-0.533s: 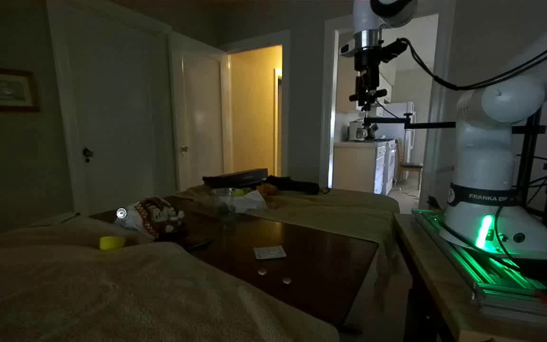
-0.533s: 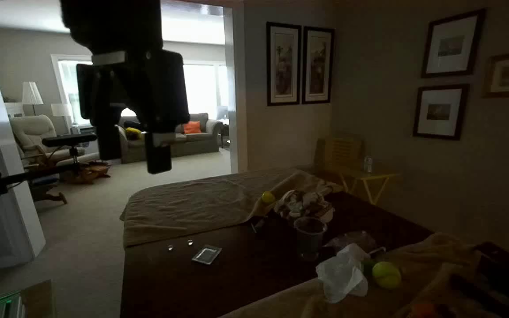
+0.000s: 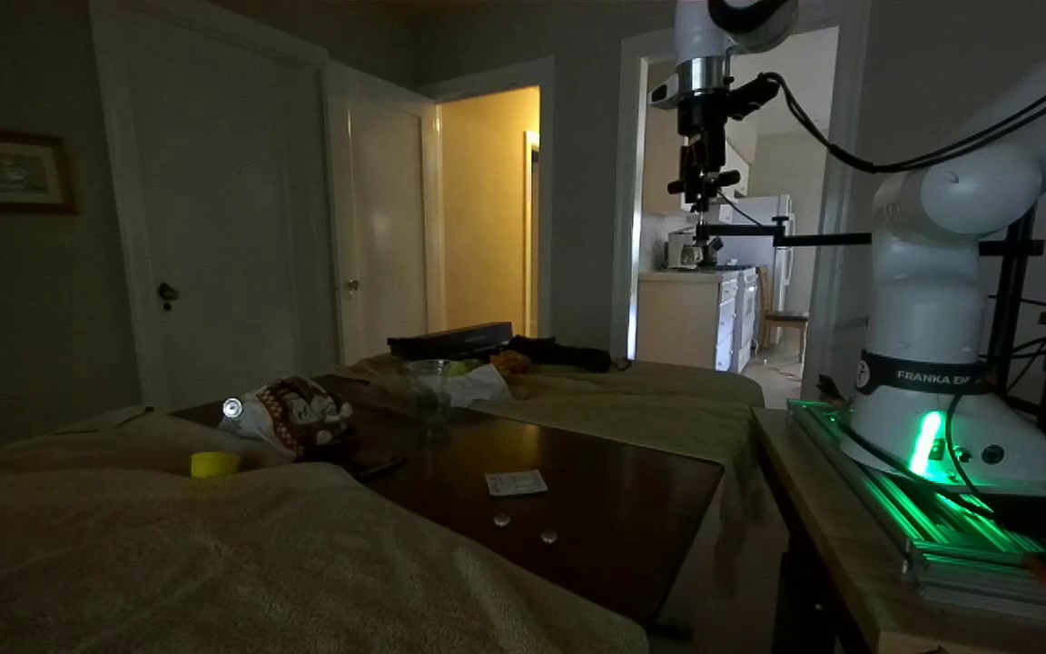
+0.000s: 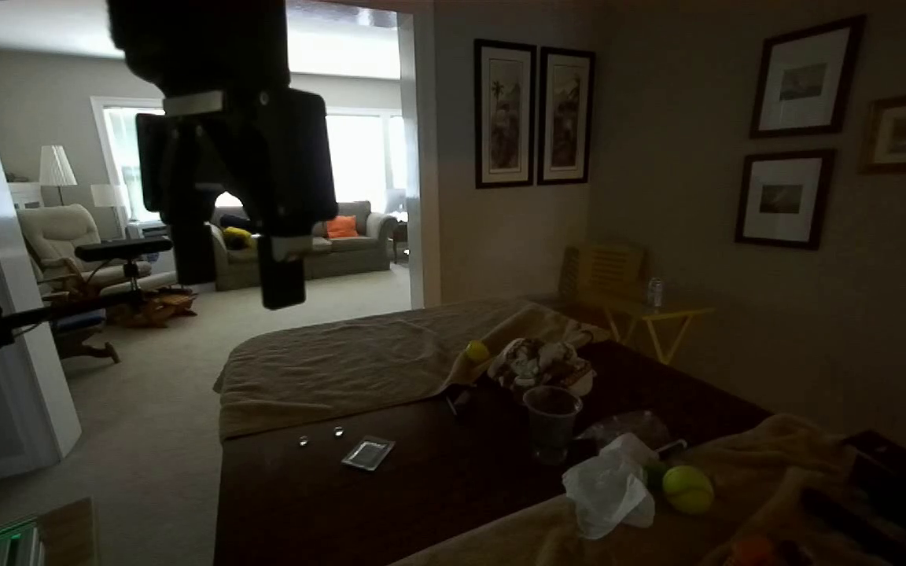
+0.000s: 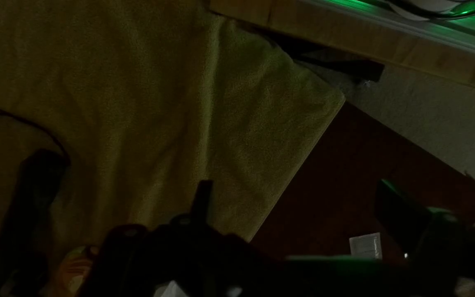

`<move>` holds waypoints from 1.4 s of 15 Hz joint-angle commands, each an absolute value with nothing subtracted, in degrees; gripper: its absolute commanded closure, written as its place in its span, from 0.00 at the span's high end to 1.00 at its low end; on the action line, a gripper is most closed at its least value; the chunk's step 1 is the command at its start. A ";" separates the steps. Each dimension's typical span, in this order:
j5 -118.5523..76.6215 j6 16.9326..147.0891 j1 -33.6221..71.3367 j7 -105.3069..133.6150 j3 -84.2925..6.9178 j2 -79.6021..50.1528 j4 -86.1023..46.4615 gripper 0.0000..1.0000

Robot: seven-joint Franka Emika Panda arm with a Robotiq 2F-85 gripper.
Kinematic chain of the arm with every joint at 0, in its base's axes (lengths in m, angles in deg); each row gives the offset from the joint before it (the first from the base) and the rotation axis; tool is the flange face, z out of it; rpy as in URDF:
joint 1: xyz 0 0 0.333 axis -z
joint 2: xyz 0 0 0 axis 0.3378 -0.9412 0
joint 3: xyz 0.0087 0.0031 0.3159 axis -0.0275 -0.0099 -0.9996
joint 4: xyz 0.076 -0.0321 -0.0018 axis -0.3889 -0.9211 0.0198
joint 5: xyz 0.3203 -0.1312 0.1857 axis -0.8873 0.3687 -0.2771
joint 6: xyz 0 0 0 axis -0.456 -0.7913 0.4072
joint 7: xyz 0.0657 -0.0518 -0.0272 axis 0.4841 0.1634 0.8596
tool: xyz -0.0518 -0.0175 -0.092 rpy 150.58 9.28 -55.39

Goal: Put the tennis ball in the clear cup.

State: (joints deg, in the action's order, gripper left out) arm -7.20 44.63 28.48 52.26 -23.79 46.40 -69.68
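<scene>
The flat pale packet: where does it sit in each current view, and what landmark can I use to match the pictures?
In an exterior view: packet at mid-width, in the lower half.
In an exterior view: packet a little left of centre, low in the picture.
In the wrist view: packet at lower right.
Shared landmark: the dark tabletop under it, visible in all three.

Walls [image 4: 500, 244] dim | hallway [image 3: 487, 209] yellow-lit | windows [image 4: 355, 157] bright (sofa [image 4: 343, 258] below) | carpet [image 4: 162, 401] pale
</scene>
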 commanded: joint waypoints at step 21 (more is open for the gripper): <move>-10.16 50.55 29.12 40.82 -21.44 40.06 -67.48 1.00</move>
